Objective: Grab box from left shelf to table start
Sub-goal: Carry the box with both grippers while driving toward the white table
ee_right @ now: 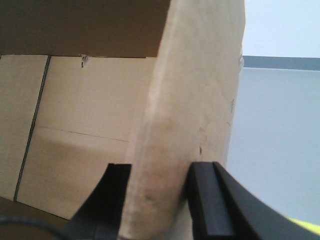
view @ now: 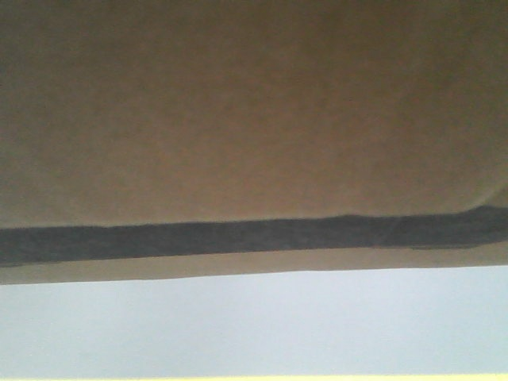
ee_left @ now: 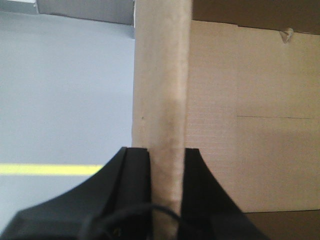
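Floor [ee_left: 60, 90]: pale grey, yellow line [ee_left: 50, 169] at left.
Box [view: 254, 111]: fills the front view (blocking most else).
Left gripper [ee_left: 167, 165]: pinching the box's left wall.
Right gripper [ee_right: 160, 175]: pinching its right wall.

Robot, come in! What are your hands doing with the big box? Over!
Left gripper shut on a box wall. Right gripper shut on a box wall too. Box fills front view; path ahead hidden. Over.

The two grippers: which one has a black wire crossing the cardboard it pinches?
The left gripper: a thin wire loops across the box wall it pinches. At the right gripper the pinched wall is bare.
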